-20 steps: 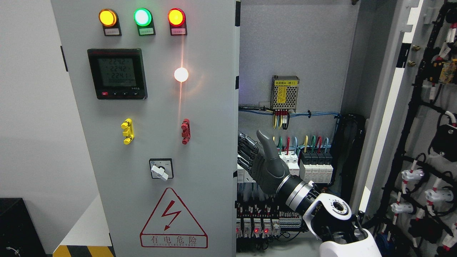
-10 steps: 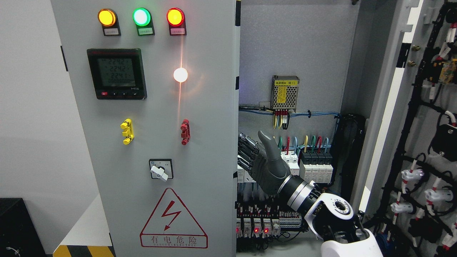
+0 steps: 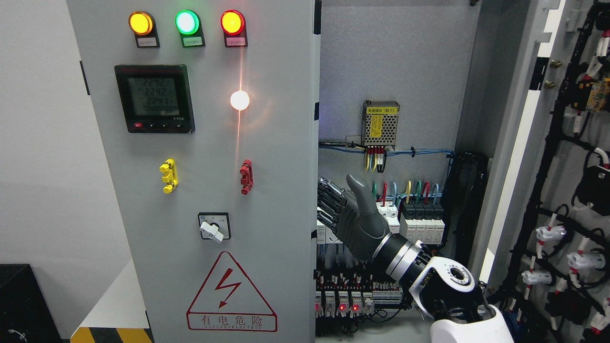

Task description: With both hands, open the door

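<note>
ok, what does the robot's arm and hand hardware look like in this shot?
Only the right arm shows. The right hand is dark grey, with a smooth moulded palm and thumb, and black segmented fingers with exposed joints. A banded silver metal cuff forms the wrist. Behind it sits a glossy white shell carrying a black round joint cap, then a white forearm cover. Black cables but no markings are visible on it.

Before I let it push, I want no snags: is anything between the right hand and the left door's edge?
Nothing visible. The right hand is at the left door's inner edge, its fingers reaching it ahead of the breakers behind. They don't grip it.
</note>
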